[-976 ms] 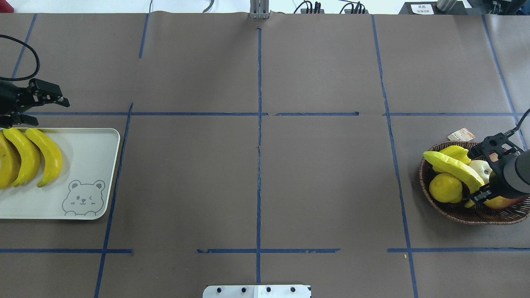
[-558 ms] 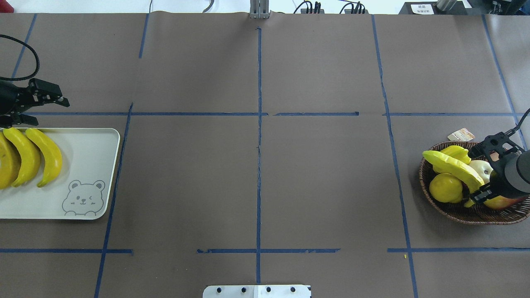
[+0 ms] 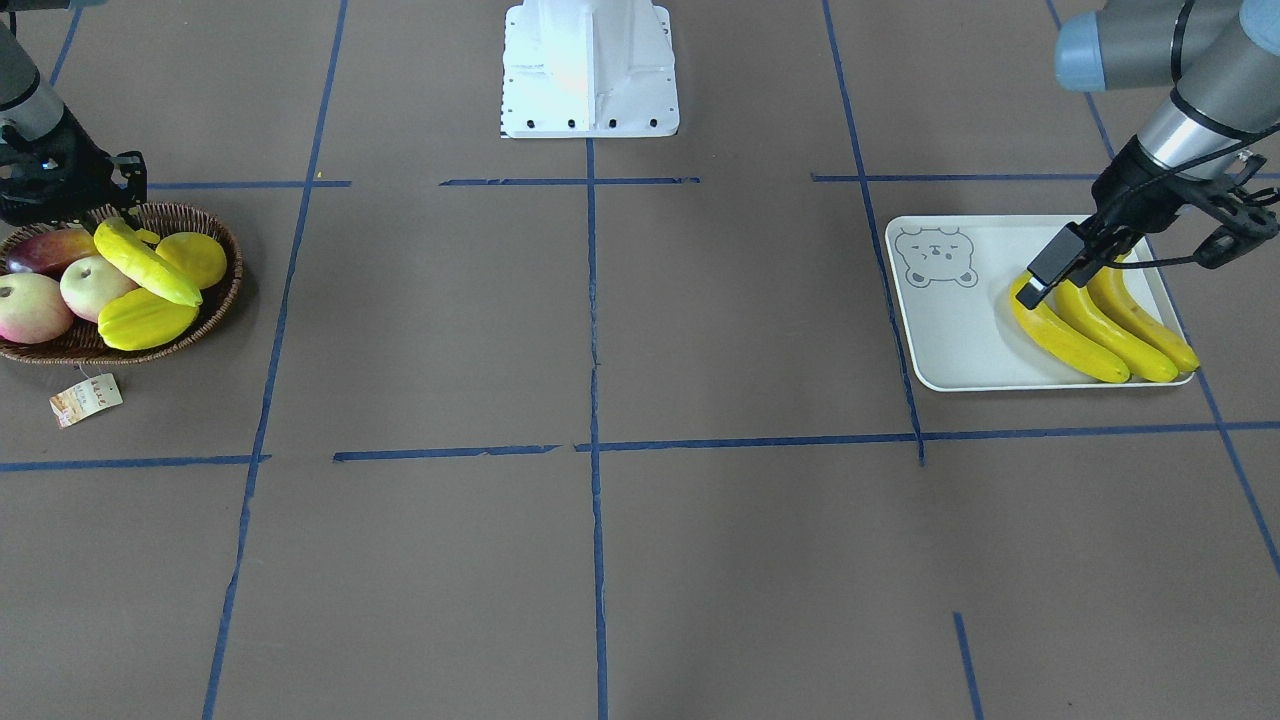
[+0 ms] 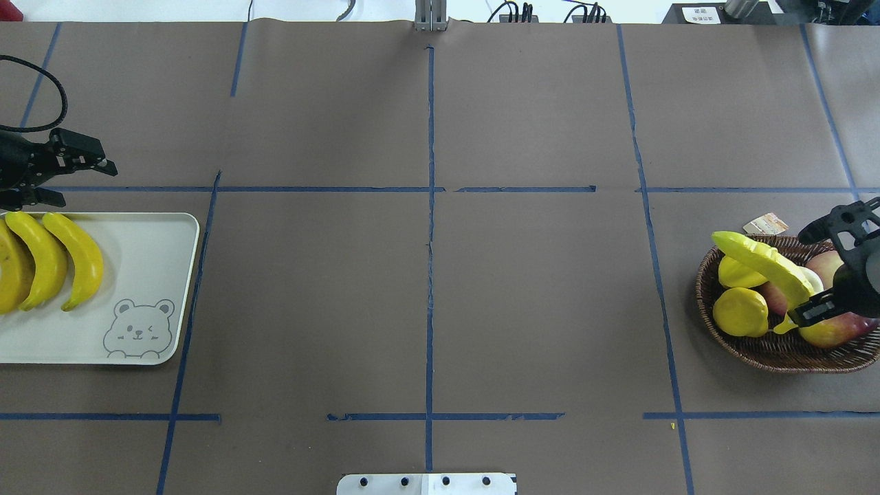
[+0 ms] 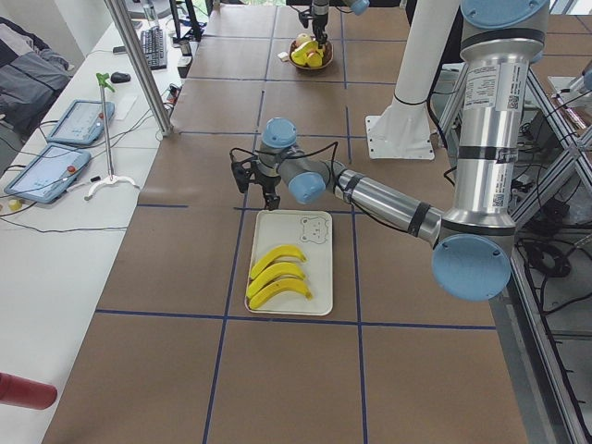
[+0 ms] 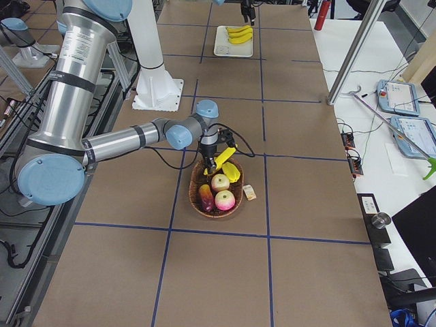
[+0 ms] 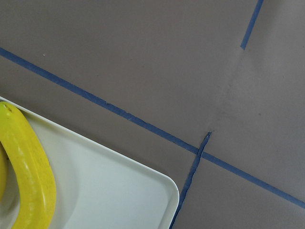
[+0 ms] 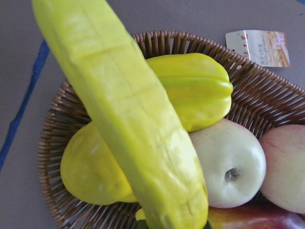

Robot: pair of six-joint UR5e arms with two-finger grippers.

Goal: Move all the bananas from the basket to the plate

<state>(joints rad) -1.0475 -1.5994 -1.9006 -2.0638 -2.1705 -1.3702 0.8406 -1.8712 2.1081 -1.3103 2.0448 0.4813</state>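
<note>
My right gripper [image 4: 804, 313] is shut on the near end of a greenish-yellow banana [image 4: 763, 268] and holds it tilted above the dark wicker basket [image 4: 756, 350]. The banana fills the right wrist view [image 8: 133, 124], clear of the fruit under it. Three yellow bananas [image 4: 51, 261] lie side by side on the cream bear-print plate [image 4: 137, 275] at the table's left end. My left gripper [image 4: 79, 184] is open and empty, just beyond the plate's far edge.
The basket still holds a starfruit [image 4: 739, 273], a lemon [image 4: 739, 311] and apples [image 4: 835, 330]. Its paper tag [image 4: 764, 223] lies on the table beyond it. Blue tape lines cross the brown table between basket and plate.
My right gripper has risen with the banana, which now sits higher and farther back above the basket's fruit. The left gripper has hardly moved.
</note>
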